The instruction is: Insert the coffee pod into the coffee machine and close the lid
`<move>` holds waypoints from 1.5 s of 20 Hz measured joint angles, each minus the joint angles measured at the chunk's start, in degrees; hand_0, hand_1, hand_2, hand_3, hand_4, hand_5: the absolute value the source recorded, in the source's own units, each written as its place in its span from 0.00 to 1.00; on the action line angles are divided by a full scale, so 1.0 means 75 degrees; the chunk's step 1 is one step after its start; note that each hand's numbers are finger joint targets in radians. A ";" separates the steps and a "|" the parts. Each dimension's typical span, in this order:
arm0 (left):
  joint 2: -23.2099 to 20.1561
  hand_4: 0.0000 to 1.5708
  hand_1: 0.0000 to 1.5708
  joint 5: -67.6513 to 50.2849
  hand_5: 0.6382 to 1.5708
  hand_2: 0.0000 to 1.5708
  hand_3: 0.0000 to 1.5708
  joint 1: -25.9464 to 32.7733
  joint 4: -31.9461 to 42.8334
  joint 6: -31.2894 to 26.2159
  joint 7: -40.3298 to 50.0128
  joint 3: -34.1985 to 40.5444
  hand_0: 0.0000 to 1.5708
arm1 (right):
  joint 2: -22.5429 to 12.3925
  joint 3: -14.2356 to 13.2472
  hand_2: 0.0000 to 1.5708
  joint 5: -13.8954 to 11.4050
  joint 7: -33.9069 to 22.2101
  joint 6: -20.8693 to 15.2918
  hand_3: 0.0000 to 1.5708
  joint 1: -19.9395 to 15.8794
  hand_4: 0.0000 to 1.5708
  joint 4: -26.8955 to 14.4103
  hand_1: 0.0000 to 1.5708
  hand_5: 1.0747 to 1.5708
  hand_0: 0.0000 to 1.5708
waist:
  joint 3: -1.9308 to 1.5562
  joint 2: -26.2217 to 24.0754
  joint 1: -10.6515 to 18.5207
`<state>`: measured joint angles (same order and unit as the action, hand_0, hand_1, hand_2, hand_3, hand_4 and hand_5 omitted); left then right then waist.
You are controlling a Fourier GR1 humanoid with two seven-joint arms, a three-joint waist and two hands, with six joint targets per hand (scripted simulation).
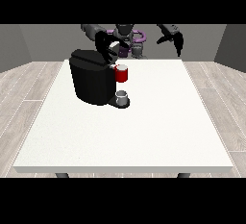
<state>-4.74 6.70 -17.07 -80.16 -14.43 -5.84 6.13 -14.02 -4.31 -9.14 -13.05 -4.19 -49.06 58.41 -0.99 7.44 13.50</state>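
Observation:
A black coffee machine [91, 81] stands on the white table [144, 131] at the left of the middle. A red pod holder [122, 74] juts from its front, with a small grey cup [122, 97] on the base below it. The hand at the view's left [106, 46] sits on the machine's top near the front, over the lid, its fingers bent downward. I see no separate coffee pod. The hand at the view's right [175, 38] hangs raised behind the table's far edge, holding nothing, fingers pointing loosely down.
The robot's torso [127, 38] stands behind the far edge of the table. A wooden floor surrounds the table, with grey walls behind.

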 measured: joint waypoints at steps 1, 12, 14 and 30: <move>0.0016 0.28 0.00 -0.0001 1.00 0.00 0.00 -0.0080 0.0016 0.0020 0.0021 -0.0001 0.00 | -0.0050 0.0019 0.00 -0.0059 -0.0038 0.0013 0.00 -0.0088 0.17 0.0023 0.00 1.00 0.00 | -0.0008 0.0048 0.0024; 0.0031 0.23 0.00 -0.0067 1.00 0.00 0.00 -0.0665 0.0046 -0.0239 -0.0100 -0.0210 0.00 | -0.0853 -0.0244 0.00 -0.0479 -0.1391 0.0183 0.00 -0.0377 0.00 0.0671 0.00 1.00 0.00 | -0.0134 0.0593 0.0807; 0.0078 0.25 0.00 -0.0045 1.00 0.00 0.00 -0.0734 0.0061 -0.0277 -0.0131 -0.0302 0.00 | -0.1021 -0.0335 0.00 -0.0573 -0.1531 0.0197 0.00 -0.0479 0.00 0.0743 0.00 1.00 0.00 | -0.0156 0.0712 0.1002; 0.0001 0.20 0.00 -0.0276 1.00 0.00 0.00 -0.1468 -0.0106 -0.0675 -0.0029 -0.0421 0.00 | -0.0318 -0.0314 0.00 -0.0301 -0.0156 0.0154 0.00 -0.2274 0.08 0.0470 0.00 1.00 0.00 | 0.0115 0.1637 0.2334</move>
<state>-4.73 4.62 -28.08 -80.96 -19.49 -6.06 2.98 -16.41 -6.66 -11.40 -14.23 -3.03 -66.12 61.93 -0.13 19.72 31.00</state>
